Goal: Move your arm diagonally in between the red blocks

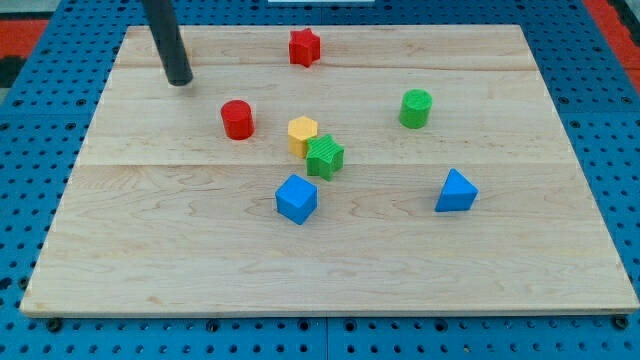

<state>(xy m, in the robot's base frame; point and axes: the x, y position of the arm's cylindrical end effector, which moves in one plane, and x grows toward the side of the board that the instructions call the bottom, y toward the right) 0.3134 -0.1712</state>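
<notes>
A red star block sits near the view's top, centre. A red cylinder sits lower and to the left of it. My tip rests on the wooden board at the upper left, left of and a little above the red cylinder, and well left of the red star. The rod rises out of the view's top edge. The tip touches no block.
A yellow hexagonal block touches a green star block at the centre. A blue cube lies below them. A green cylinder and a blue triangular block are on the right. The wooden board lies on blue pegboard.
</notes>
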